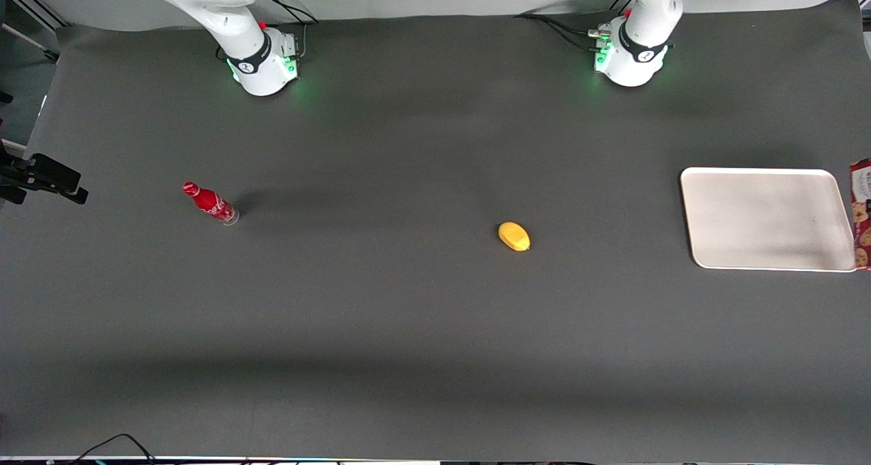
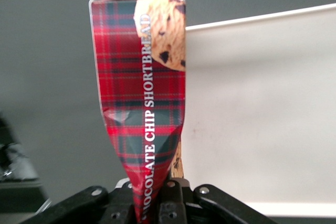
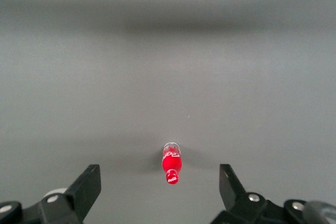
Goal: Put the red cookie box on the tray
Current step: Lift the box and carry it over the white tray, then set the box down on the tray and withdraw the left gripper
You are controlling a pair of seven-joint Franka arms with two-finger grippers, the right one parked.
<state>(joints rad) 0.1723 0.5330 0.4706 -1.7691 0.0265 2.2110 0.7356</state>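
Up front, the box [image 1: 862, 213] is peeking in at the frame's right edge, just beside the tray [image 1: 762, 216] on the table [image 1: 408, 329]. Wrist view: the end effector [image 2: 155, 195] is pinching the box's crumpled end, tray alongside.

Upper right of the front frame, the working arm [image 1: 646, 15] shows glossy white rounded shells, a black band [image 1: 639, 51] with a white emblem ringing its base, green lights [image 1: 601, 60] glowing low down and black cables [image 1: 558, 29] trailing away. Its gripper [image 2: 151, 190] is matte black, studded with silver screws [image 2: 200, 190], at the narrow end of the red cookie box [image 2: 139, 77].
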